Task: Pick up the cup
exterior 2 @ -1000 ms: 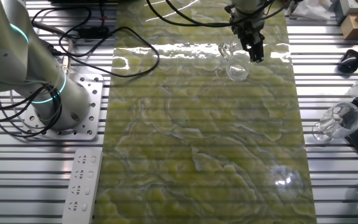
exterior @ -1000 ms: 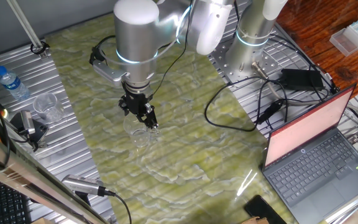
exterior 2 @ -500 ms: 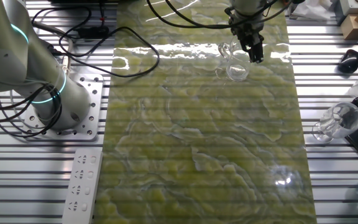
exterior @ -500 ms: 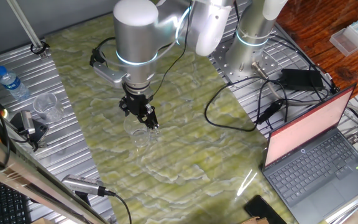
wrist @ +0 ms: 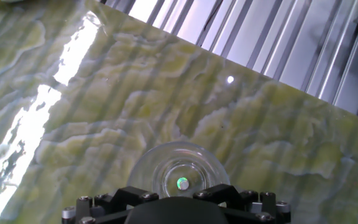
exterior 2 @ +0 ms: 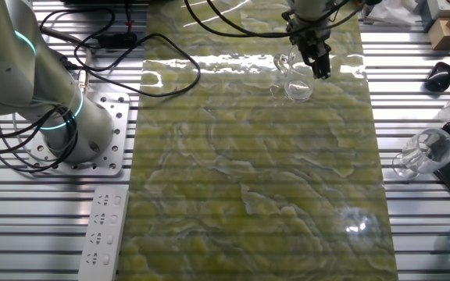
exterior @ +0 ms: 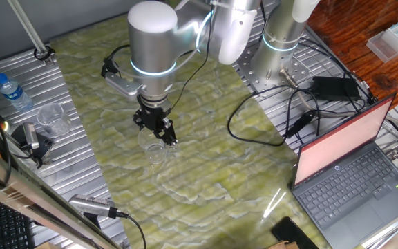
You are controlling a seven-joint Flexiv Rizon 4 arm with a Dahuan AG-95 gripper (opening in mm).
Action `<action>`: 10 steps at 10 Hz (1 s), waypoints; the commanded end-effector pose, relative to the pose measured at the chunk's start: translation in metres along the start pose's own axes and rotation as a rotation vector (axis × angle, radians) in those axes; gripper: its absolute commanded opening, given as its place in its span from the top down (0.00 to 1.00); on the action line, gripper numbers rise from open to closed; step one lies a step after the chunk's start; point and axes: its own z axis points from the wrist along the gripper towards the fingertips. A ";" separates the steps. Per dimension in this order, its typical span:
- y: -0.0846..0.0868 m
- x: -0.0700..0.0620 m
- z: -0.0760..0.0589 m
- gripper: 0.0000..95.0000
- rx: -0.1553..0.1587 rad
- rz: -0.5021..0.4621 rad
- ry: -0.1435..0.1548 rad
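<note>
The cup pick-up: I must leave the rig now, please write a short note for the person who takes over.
Gripper: low over the cup, at its rim; whether the fingers are shut on it cannot be told from these views.
Cup: upright on the green mat, seen from straight above in the hand view; it does not look lifted.
The other clear cup and the water bottle stand apart on the metal table beside the mat.
Done: the approach to the cup.
Left: close the gripper on the cup, then lift it.
</note>
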 end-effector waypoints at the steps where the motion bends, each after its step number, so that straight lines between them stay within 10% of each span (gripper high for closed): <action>1: 0.000 0.000 0.002 0.00 0.006 0.005 0.000; 10: 0.001 0.001 0.004 0.00 0.047 -0.003 0.012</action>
